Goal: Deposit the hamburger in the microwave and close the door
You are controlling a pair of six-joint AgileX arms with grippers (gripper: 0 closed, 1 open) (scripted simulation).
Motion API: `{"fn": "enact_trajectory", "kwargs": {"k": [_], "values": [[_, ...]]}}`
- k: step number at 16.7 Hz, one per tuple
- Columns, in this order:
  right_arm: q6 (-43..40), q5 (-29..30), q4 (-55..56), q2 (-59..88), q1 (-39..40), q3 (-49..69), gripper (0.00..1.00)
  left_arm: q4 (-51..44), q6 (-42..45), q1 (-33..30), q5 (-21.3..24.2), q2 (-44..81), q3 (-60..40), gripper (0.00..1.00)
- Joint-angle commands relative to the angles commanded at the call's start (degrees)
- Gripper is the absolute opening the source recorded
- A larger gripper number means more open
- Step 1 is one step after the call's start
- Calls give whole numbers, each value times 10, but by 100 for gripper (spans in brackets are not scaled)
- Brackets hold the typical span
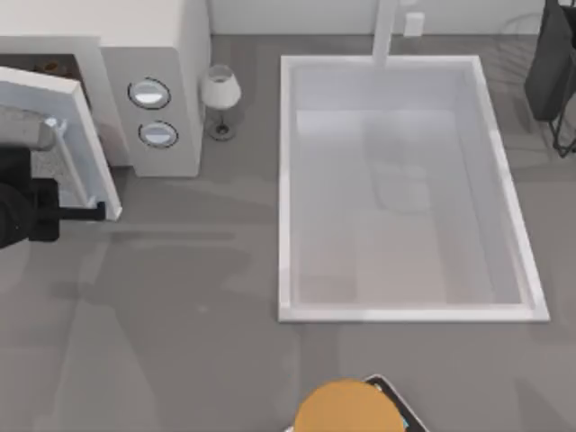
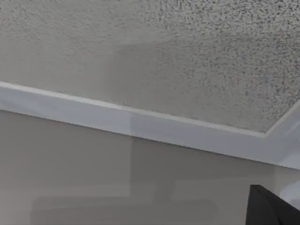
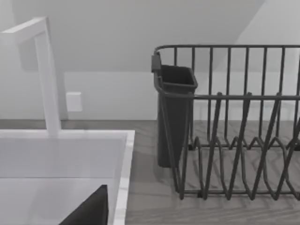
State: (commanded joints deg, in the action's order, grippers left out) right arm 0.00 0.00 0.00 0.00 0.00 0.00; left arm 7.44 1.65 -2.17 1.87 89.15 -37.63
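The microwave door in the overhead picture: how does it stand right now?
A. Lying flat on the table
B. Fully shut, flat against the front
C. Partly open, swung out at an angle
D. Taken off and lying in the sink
C. The door angles away from the microwave, with the left hand beside its outer edge; the sink holds no door.

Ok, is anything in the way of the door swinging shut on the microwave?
Nothing visible does. The door stands ajar from the microwave, the left gripper at its outer edge; the glass sits clear, beside the dials.
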Motion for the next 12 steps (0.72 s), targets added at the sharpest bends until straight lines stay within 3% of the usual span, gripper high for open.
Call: {"fn": "enact_trajectory", "kwargs": {"k": [12], "values": [[0,0,0,0,0,0,100,-9,1,1,1,194,-204,0]]}}
